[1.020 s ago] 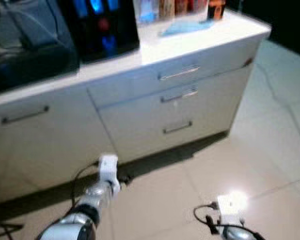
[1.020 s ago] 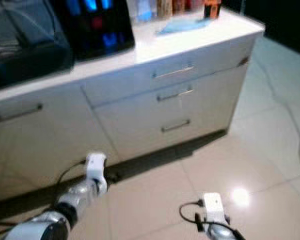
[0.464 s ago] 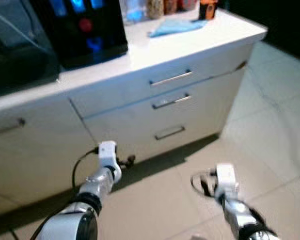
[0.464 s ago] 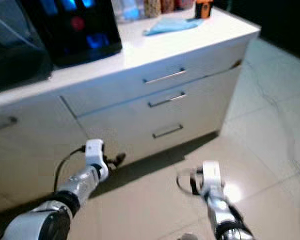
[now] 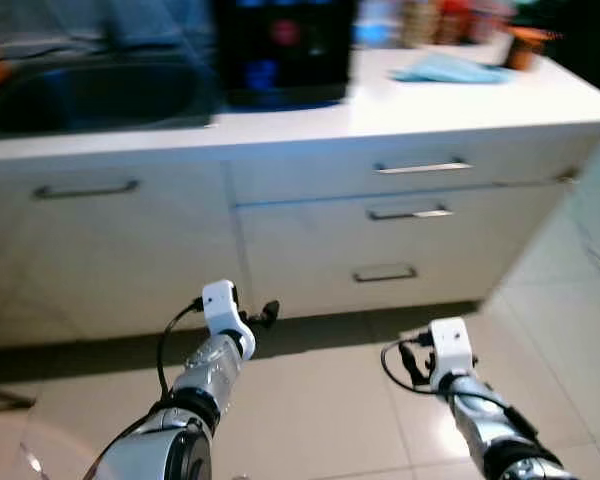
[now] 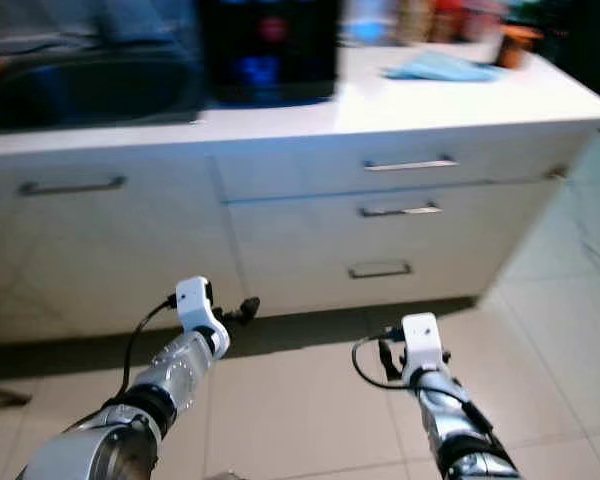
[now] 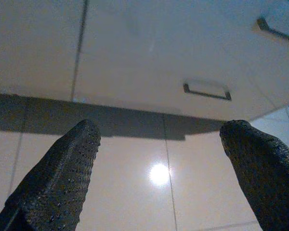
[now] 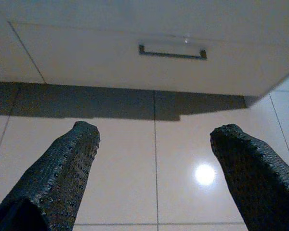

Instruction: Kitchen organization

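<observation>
White bench [image 5: 460, 100] is carrying a blue cloth [image 5: 448, 68], jars and a dark appliance [image 5: 280, 50]; three handled drawers [image 5: 410, 212] are sitting below it. Both arms are hanging low over the tiled floor [image 6: 300, 400], left pincer [image 7: 159, 175] and right pincer [image 8: 154, 168] spread wide, holding nothing, likely just approaching. Since half a second ago the view is swinging left, bench now squarer ahead.
</observation>
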### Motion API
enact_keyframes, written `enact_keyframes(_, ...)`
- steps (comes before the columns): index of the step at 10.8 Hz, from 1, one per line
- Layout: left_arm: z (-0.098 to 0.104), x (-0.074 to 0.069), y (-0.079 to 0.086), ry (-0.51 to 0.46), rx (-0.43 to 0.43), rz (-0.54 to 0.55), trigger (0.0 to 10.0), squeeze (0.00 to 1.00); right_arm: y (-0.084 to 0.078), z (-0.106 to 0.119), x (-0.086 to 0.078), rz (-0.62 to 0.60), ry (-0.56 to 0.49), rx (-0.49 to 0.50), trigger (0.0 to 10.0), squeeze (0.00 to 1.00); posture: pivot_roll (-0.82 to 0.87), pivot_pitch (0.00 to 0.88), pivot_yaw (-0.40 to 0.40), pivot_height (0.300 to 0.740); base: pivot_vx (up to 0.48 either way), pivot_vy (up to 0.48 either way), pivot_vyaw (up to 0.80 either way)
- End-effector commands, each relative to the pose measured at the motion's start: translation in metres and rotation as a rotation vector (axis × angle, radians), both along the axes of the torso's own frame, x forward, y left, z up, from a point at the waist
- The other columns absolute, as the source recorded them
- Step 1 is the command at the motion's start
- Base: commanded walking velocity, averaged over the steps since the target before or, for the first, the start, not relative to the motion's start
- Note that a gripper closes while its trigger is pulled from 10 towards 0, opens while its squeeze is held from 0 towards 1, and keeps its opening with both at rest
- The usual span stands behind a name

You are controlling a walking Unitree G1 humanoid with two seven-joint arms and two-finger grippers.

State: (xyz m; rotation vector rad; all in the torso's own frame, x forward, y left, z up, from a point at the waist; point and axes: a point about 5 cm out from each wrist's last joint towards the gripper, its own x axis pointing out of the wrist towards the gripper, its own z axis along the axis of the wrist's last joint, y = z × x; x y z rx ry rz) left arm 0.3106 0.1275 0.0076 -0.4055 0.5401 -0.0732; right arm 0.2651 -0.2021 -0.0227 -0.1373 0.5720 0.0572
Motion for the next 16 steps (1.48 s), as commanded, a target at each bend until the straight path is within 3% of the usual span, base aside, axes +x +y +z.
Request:
enact_keyframes(1,0.009,0.008,0.003,-0.037,-0.005,0.022,10.0,0.00,-0.005,0.006,0.005,-0.018,-0.023,-0.017,10.0,0.00,-0.06,0.000,0.030,0.740,0.000,0.000,0.00)
enact_keyframes(2,0.011,0.010,0.005,-0.041,0.000,0.017,10.0,0.00,-0.006,0.009,0.009,-0.048,-0.036,-0.007,10.0,0.00,-0.07,0.000,0.044,0.740,0.000,0.000,0.00)
enact_keyframes(4,0.020,0.018,0.007,-0.050,0.031,-0.013,10.0,0.00,-0.001,0.023,0.022,-0.175,-0.137,0.111,10.0,0.00,-0.08,0.000,0.095,0.740,0.000,0.000,0.00)
enact_keyframes(6,0.032,0.027,-0.003,-0.082,0.015,-0.041,10.0,0.00,0.010,0.038,0.035,-0.233,-0.231,0.175,10.0,0.00,-0.08,0.000,0.115,0.740,0.000,0.000,0.00)
enact_keyframes(10,0.038,0.032,-0.002,-0.101,0.025,-0.021,10.0,0.00,0.019,0.053,0.046,-0.231,-0.298,0.202,10.0,0.00,-0.07,0.000,0.120,0.740,0.000,0.000,0.00)
enact_keyframes(13,0.029,0.024,0.003,-0.076,0.042,-0.026,10.0,0.00,0.019,0.049,0.041,-0.215,-0.289,0.177,10.0,0.00,-0.10,0.000,0.120,0.740,0.000,0.000,0.00)
enact_keyframes(16,0.009,0.005,0.026,-0.061,0.040,0.012,10.0,0.00,0.006,0.060,0.041,-0.169,-0.333,0.108,10.0,0.00,-0.11,0.000,0.087,0.740,0.000,0.000,0.00)
